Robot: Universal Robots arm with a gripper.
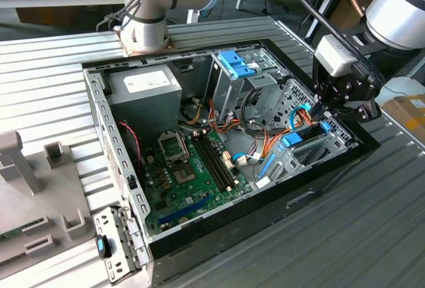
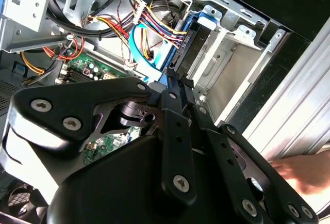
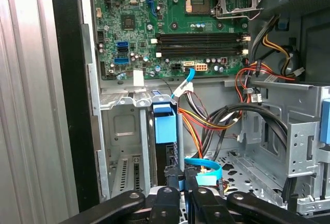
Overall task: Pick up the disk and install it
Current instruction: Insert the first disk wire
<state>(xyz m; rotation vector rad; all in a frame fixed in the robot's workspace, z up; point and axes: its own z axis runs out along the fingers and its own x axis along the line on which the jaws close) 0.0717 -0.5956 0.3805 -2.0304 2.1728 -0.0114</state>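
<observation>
Broadly, an open computer case (image 1: 106, 112) lies on its side on the slatted metal desk (image 1: 372, 228), its motherboard (image 1: 192, 168) facing up so the bays can be reached from above. The arm reaches in from the exterior view's right, with the gripper (image 1: 323, 117) lowered at the drive cage (image 1: 312, 148) by the case's wall on that side. The disk (image 3: 166, 131) stands on edge in a slot of that cage, its blue carrier frame showing in the first wrist view, presumably so that it slides down along the slot's guides. The fingers (image 3: 174, 178) look drawn close together on the disk's upper edge, apparently gripping it, though the contact itself is partly hidden. A thin blue cable (image 3: 203, 166) curls just beside them. A label sits on the power supply (image 1: 143, 89), but its print is too small to read.
</observation>
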